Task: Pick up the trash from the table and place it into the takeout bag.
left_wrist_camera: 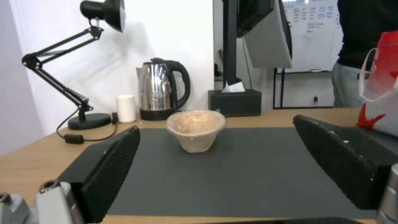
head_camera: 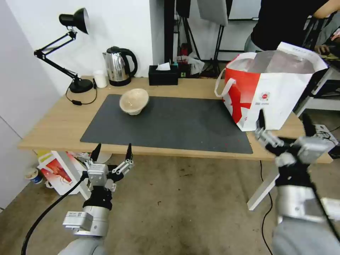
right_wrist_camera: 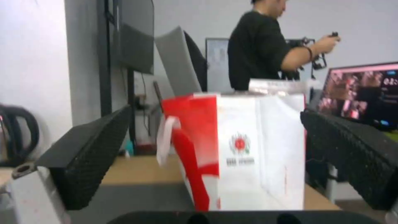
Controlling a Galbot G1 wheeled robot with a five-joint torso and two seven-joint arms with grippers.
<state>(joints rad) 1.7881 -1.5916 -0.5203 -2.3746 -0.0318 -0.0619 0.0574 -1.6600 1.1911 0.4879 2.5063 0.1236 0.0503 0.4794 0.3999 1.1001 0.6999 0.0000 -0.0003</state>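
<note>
A tan pulp bowl (head_camera: pixel 134 101) (left_wrist_camera: pixel 196 130), the trash in view, lies tilted on the dark mat (head_camera: pixel 170 124) at its far left part. The red-and-white takeout bag (head_camera: pixel 271 88) (right_wrist_camera: pixel 240 149) stands open at the right end of the table (head_camera: pixel 56 124), silvery lining showing. My left gripper (head_camera: pixel 112 150) hangs open in front of the table's front edge, facing the bowl from a distance, its fingers (left_wrist_camera: pixel 110 168) framing it. My right gripper (head_camera: pixel 283 124) is open in front of the bag, nothing between its fingers (right_wrist_camera: pixel 87 152).
At the table's back stand a black desk lamp (head_camera: pixel 72 49), a small white cup (head_camera: pixel 100 78), a steel kettle (head_camera: pixel 119 66) and a black tissue box (head_camera: pixel 163 74). A white bag with a red picture (head_camera: pixel 58 171) leans on the floor under the table's left end. A person stands behind the takeout bag.
</note>
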